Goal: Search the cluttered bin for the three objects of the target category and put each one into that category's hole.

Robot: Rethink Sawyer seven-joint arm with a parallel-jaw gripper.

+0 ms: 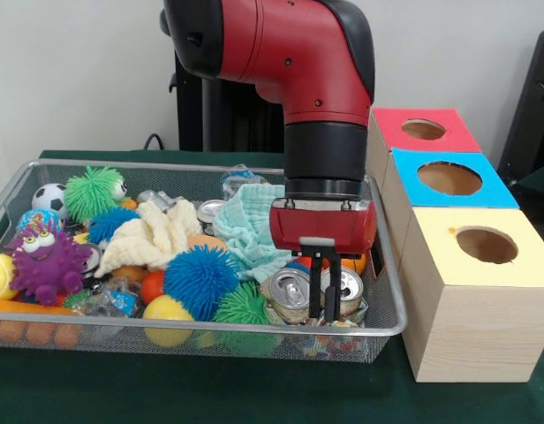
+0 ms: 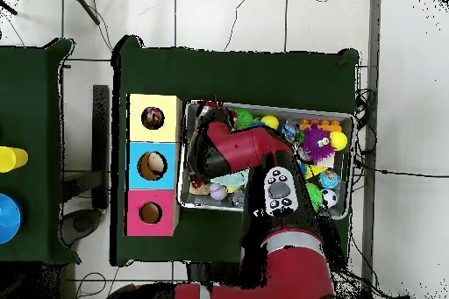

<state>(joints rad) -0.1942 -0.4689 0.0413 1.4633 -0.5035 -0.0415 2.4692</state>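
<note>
Silver cans are what I'm watching in the front view: two of them lie side by side at the near right corner of the wire mesh bin (image 1: 391,327), their tops with pull tabs facing my camera, so each long axis runs roughly from the far side toward me. The left can (image 1: 290,293) tilts slightly upward; the right can (image 1: 350,287) sits just beside it, touching or nearly so. My gripper (image 1: 324,309) hangs at a tilt from the red arm (image 1: 281,53), its dark fingers drawn close together and dipping into the seam between the two cans; I cannot tell whether they pinch a rim or only rest against it. Behind the gripper lies a mint cloth (image 1: 247,225), with a blue spiky ball (image 1: 200,279) and a green spiky ball (image 1: 243,305) to the left, and a purple monster toy (image 1: 44,261) far left. Beside the bin stand three wooden boxes with holes: a yellow box (image 1: 484,256) nearest, a blue box (image 1: 449,179) in the middle, and a red box (image 1: 422,130) farthest.

From overhead, the arm covers the bin's box-side end, hiding the cans and fingers. The yellow box (image 2: 154,117) sits closest to that corner.
</note>
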